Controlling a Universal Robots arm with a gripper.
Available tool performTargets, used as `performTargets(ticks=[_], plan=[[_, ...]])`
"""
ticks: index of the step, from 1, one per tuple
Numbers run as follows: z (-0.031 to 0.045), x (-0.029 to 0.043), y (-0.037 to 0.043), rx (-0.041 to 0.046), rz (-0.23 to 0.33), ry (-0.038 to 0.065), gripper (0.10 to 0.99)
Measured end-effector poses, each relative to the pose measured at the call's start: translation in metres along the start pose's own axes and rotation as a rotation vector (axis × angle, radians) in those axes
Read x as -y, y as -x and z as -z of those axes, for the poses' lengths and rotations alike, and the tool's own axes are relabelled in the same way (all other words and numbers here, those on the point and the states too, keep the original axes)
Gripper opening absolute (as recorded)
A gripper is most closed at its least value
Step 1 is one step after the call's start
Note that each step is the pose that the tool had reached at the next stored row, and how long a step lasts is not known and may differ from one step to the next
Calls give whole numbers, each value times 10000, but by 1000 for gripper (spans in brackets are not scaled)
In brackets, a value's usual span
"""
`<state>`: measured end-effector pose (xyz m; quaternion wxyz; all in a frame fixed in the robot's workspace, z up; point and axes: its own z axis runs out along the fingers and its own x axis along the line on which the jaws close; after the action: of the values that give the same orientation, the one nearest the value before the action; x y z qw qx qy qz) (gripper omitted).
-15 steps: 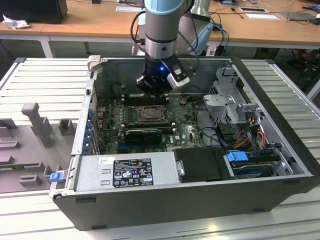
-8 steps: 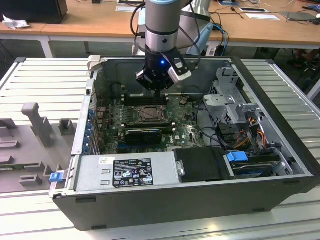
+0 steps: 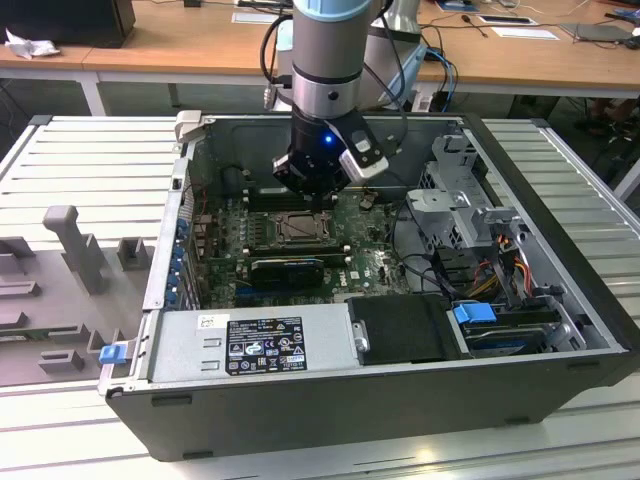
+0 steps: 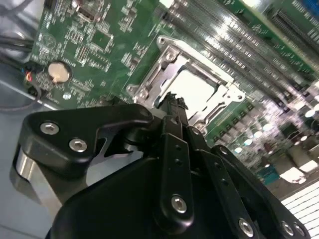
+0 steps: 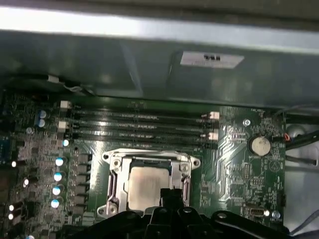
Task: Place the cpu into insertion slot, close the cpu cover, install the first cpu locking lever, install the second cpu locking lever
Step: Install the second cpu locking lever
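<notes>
Gleaming dull-silver cpu [image 5: 144,186] beneath cpu cover [image 5: 115,172]

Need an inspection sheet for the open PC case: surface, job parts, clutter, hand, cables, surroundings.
Surface: green motherboard inside the open case.
Job's things: cpu lies in the insertion slot; cpu cover frames it, appears lowered.
Clutter: grey fixtures on the slatted table at the exterior view's left.
Hand: hand directly above the slot's edge; holds nothing visible.
Cables: bundled wires by the drive bay at the exterior view's right.
Surroundings: wooden desks behind; power supply in the case.
</notes>
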<state>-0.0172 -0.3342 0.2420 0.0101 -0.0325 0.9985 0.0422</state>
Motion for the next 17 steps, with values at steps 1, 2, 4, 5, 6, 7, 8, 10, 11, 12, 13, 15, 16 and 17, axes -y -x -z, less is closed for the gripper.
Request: performTargets(ticks=[1,2,4,5,6,7,8,10,11,12,13,15,16,17], plan=[[-4,24,-1,-27,-2,0,106],[-8,45,-3,-63,-7,18,106],[-18,122,-8,-87,-13,302,106],[-22,148,-10,-84,-14,337,106],[-23,178,-12,-83,-15,390,106],[-23,203,-14,-80,-15,409,106],[-21,239,-17,-80,-15,421,106],[-15,330,-28,-79,-14,441,106],[-14,356,-32,-78,-14,450,106],[-13,381,-35,-78,-12,453,106],[-13,405,-40,-78,-7,459,106],[-14,460,-85,-78,8,502,106],[-14,463,-108,-77,17,519,106],[-14,465,-136,-76,23,536,106]])
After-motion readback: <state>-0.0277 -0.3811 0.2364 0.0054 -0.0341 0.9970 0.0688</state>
